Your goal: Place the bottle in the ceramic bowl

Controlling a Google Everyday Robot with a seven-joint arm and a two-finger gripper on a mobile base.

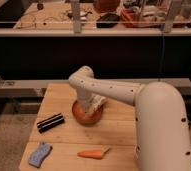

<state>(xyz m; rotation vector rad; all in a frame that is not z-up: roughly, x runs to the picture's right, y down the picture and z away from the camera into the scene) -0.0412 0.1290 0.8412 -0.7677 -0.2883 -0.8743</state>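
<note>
Wood table [59, 97]: one bowl [81, 116], one black bar [51, 122], one carrot [91, 154], one blue-grey sponge [39, 154]. My gripper [94, 107] is down at the bowl, mid-table; spread or clamped, I can't tell. The pale shape there may be the bottle [99, 103], not sure. Bar is near the left edge, sponge at the front-left corner, carrot by the front edge. Bare wood behind the bowl and between bowl and carrot.
</note>
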